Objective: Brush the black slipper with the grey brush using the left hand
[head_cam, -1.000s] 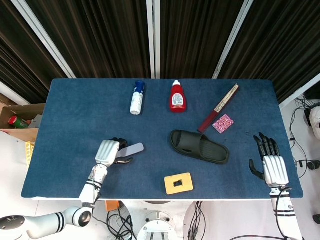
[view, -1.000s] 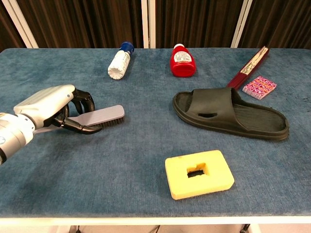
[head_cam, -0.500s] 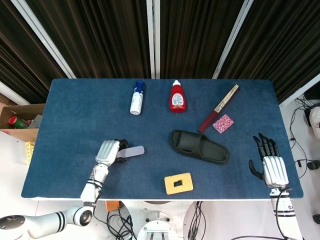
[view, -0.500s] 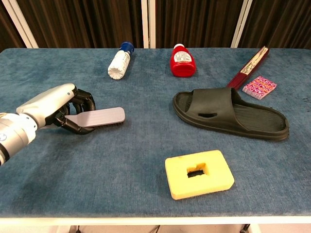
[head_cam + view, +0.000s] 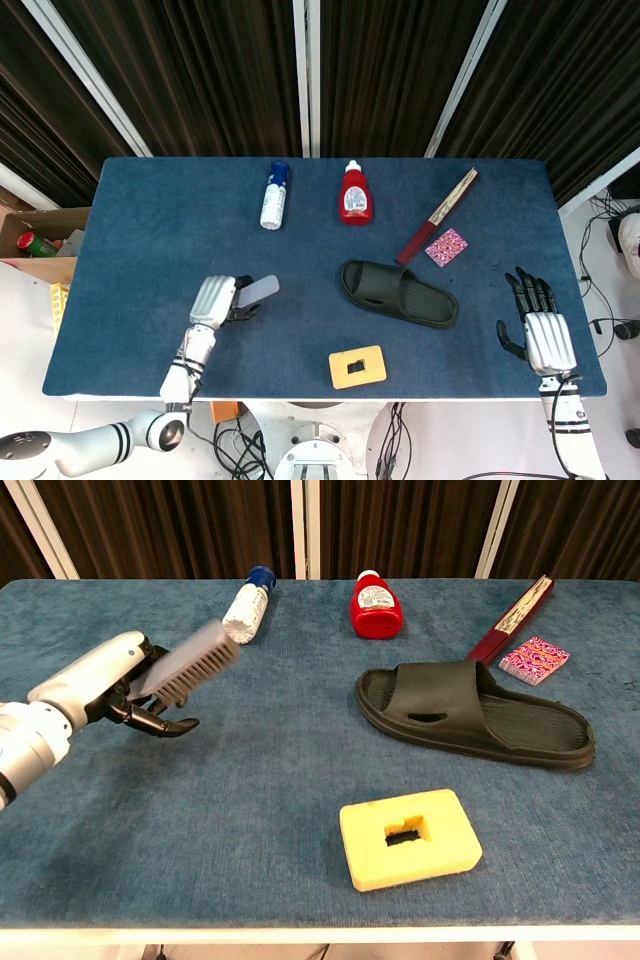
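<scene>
My left hand point(image 5: 216, 300) point(image 5: 105, 685) grips the handle of the grey brush point(image 5: 257, 292) point(image 5: 192, 665) above the left front of the table. The brush is lifted off the cloth, tilted up and away, with its bristles facing down. It is blurred in the chest view. The black slipper point(image 5: 398, 293) point(image 5: 472, 713) lies flat right of centre, well to the right of the brush. My right hand point(image 5: 536, 325) rests open near the table's right front edge, fingers spread, holding nothing.
A yellow sponge point(image 5: 357, 366) point(image 5: 410, 838) lies in front of the slipper. At the back stand a white bottle point(image 5: 274, 195) point(image 5: 246, 604) and a red bottle point(image 5: 354, 193) point(image 5: 376, 605). A closed fan point(image 5: 438, 215) point(image 5: 515, 614) and a pink patterned pack point(image 5: 446, 246) point(image 5: 533, 659) lie behind the slipper.
My left hand has lifted the brush off the table and tipped its head upward. The right hand and the slipper have not moved.
</scene>
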Action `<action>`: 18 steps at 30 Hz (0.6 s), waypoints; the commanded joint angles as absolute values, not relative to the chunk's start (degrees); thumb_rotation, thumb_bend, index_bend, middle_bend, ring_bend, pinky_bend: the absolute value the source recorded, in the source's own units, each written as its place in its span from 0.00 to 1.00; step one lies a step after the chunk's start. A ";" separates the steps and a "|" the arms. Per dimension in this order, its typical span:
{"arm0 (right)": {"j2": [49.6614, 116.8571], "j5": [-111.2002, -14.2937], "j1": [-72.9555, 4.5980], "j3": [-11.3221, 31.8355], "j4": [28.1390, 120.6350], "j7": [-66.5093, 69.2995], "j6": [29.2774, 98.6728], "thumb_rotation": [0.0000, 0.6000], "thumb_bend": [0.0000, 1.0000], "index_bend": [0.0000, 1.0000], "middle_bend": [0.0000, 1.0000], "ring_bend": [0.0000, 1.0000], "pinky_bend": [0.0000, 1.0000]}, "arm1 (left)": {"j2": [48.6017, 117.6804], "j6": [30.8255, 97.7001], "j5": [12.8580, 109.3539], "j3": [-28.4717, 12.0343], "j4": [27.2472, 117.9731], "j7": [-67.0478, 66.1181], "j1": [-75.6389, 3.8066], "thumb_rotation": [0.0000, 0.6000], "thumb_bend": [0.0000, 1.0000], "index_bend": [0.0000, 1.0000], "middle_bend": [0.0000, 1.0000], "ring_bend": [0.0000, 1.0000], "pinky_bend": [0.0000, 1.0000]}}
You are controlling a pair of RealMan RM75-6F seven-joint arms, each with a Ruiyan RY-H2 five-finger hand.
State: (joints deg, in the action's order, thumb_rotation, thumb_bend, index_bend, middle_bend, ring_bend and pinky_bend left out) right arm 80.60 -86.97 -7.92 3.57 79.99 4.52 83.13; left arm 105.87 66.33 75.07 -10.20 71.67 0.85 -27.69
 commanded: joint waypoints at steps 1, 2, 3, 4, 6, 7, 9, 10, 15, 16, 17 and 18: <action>80.55 -87.06 -7.94 3.52 80.05 4.58 83.13 1.00 0.43 0.00 0.00 0.00 0.00 | 107.23 69.10 77.03 -10.35 69.75 2.56 -27.50 1.00 0.32 0.73 0.97 1.00 1.00; 80.54 -87.08 -7.95 3.52 80.06 4.58 83.15 1.00 0.43 0.00 0.00 0.00 0.00 | 107.37 69.42 77.37 -10.34 69.39 2.96 -27.52 1.00 0.32 0.73 0.99 1.00 1.00; 80.53 -87.11 -7.96 3.52 80.08 4.55 83.17 1.00 0.43 0.00 0.00 0.00 0.00 | 107.36 69.56 77.68 -10.28 69.05 3.27 -27.59 1.00 0.32 0.73 1.00 1.00 1.00; 80.53 -87.13 -7.96 3.51 80.11 4.53 83.18 1.00 0.43 0.00 0.00 0.00 0.00 | 107.28 69.55 77.81 -10.23 68.92 3.39 -27.64 1.00 0.32 0.73 1.00 1.00 1.00; 80.51 -87.13 -7.97 3.49 80.14 4.52 83.15 1.00 0.43 0.00 0.00 0.00 0.00 | 107.31 69.99 78.05 -10.37 68.64 3.61 -27.67 1.00 0.32 0.75 1.00 1.00 1.00; 80.51 -87.11 -7.98 3.47 80.15 4.50 83.10 1.00 0.43 0.00 0.00 0.00 0.00 | 107.42 70.40 78.26 -10.41 68.45 3.72 -27.64 1.00 0.32 0.76 1.00 1.00 1.00; 80.50 -87.08 -8.01 3.44 80.19 4.41 82.98 1.00 0.43 0.00 0.00 0.00 0.00 | 107.90 71.96 79.17 -10.49 67.44 3.91 -27.56 1.00 0.32 0.85 1.00 1.00 1.00; 80.50 -87.09 -8.03 3.42 80.22 4.36 82.93 1.00 0.43 0.00 0.00 0.00 0.00 | 108.16 72.76 79.74 -10.48 66.78 4.03 -27.56 1.00 0.32 0.89 1.00 1.00 1.00; 80.49 -87.21 -8.19 3.41 80.43 4.10 82.83 1.00 0.43 0.00 0.00 0.00 0.00 | 109.16 75.45 82.06 -10.25 63.57 5.69 -27.77 1.00 0.34 1.00 1.00 1.00 1.00; 80.49 -87.28 -8.22 3.40 80.49 4.06 82.82 1.00 0.43 0.00 0.00 0.00 0.00 | 109.09 75.30 81.78 -10.48 63.84 6.28 -27.76 1.00 0.36 1.00 1.00 1.00 1.00; 80.47 -87.32 -8.25 3.39 80.55 4.01 82.82 1.00 0.43 0.00 0.00 0.00 0.00 | 109.00 75.12 81.53 -10.66 64.07 6.58 -27.78 1.00 0.39 1.00 1.00 1.00 1.00; 80.48 -87.37 -8.27 3.37 80.60 3.96 82.83 1.00 0.43 0.00 0.00 0.00 0.00 | 108.80 74.88 81.33 -10.81 64.38 6.98 -27.83 1.00 0.45 1.00 1.00 1.00 1.00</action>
State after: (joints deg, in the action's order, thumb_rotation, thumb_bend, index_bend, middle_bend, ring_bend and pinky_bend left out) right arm 80.48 -87.38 -8.26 3.37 80.60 3.96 82.84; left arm 108.89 75.10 81.64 -10.57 63.97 6.45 -27.76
